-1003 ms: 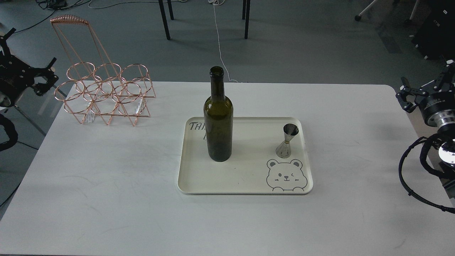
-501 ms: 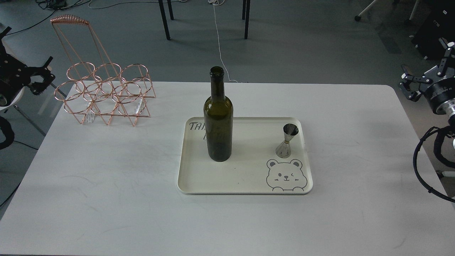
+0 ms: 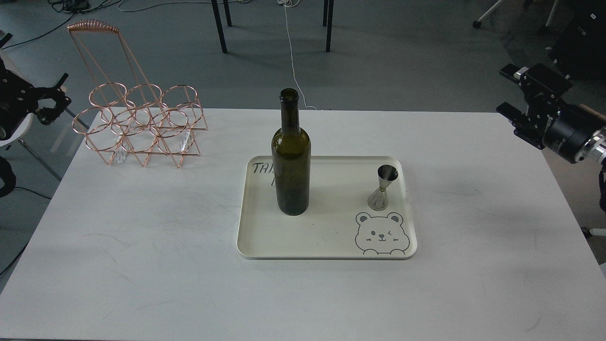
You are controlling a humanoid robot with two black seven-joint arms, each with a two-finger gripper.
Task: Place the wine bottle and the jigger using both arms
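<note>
The dark olive-green wine bottle [image 3: 291,161] stands upright on the left half of a cream tray [image 3: 326,255] in the middle of the table. The silver jigger [image 3: 382,187] stands upright on the tray's right side, just above a printed bear. My left gripper [image 3: 56,97] is off the table's far left edge, beside the wire rack, with its jaws apart and empty. My right gripper [image 3: 503,90] hangs over the table's far right corner, well right of the jigger, jaws apart and empty.
A copper wire bottle rack [image 3: 142,124] with several rings and a tall handle stands at the back left of the white table [image 3: 142,246]. Black furniture legs [image 3: 218,26] and a white cable lie on the floor beyond the far edge.
My right gripper has swung up and to the left, from beside the table's right edge to over its far right corner. My left gripper has drawn slightly left. Bottle and jigger have not moved.
</note>
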